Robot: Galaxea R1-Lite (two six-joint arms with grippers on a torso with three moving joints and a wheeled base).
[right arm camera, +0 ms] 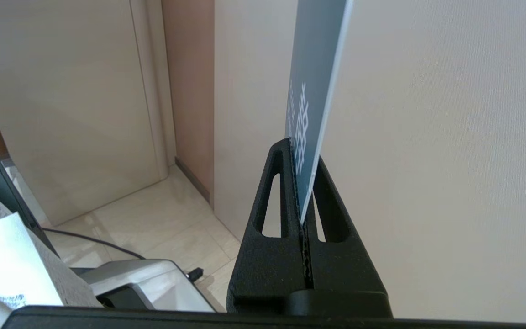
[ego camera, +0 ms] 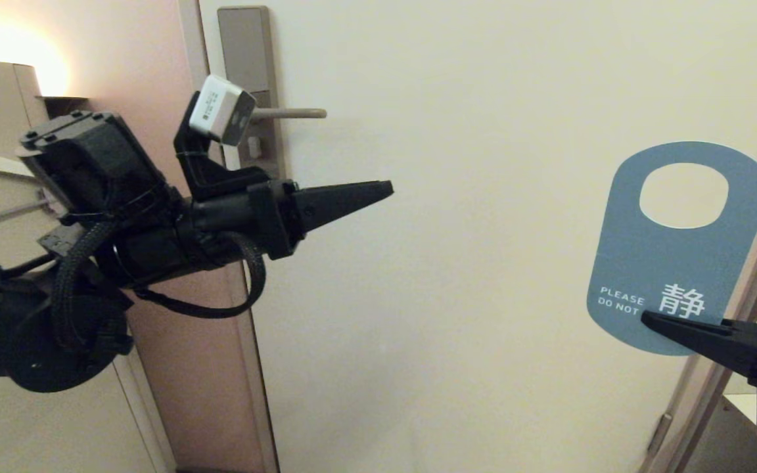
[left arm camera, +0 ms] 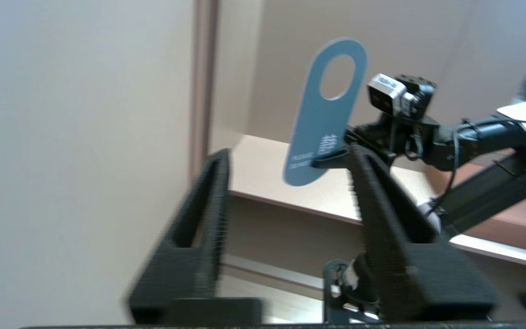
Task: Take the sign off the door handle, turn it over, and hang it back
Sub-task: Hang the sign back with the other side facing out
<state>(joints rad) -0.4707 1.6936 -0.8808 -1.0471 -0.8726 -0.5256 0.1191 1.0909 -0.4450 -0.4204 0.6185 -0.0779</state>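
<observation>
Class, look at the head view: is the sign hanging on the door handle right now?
No. The right gripper holds the sign well away from the bare door handle.

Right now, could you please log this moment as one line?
sign: off handle, blue side out | right gripper: shut on sign | left gripper: empty

At right of the head frame, the flat rounded card sign shows a dusty blue face with white lettering and a white Chinese character. The slim brushed metal door handle, upper left, is bronze-grey on a matching plate. Both the left claw and right claw are matte black. The door is cream.
</observation>
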